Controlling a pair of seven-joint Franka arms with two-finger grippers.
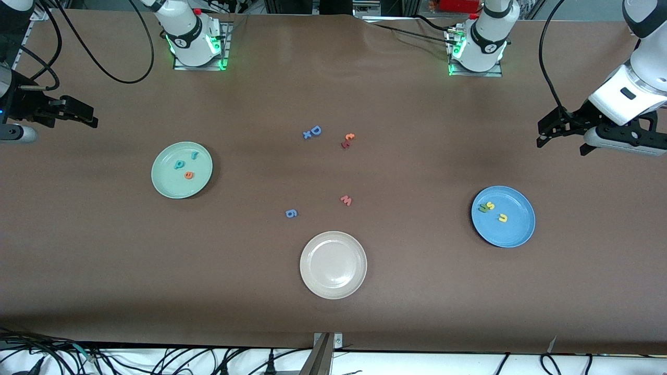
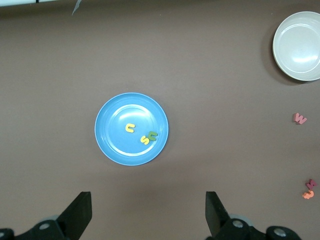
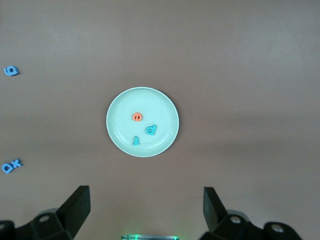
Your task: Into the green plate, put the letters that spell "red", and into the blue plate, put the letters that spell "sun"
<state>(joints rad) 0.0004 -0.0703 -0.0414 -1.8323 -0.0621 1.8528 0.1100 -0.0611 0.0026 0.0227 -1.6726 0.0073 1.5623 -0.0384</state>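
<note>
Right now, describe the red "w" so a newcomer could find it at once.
Start at the beige-white plate, the one nearest the front camera at the middle of the table. Just farther from the camera than its rim, two loose letters lie on the bare table: the red "w" and a blue "6". The "w" is the red one, toward the left arm's end.
</note>
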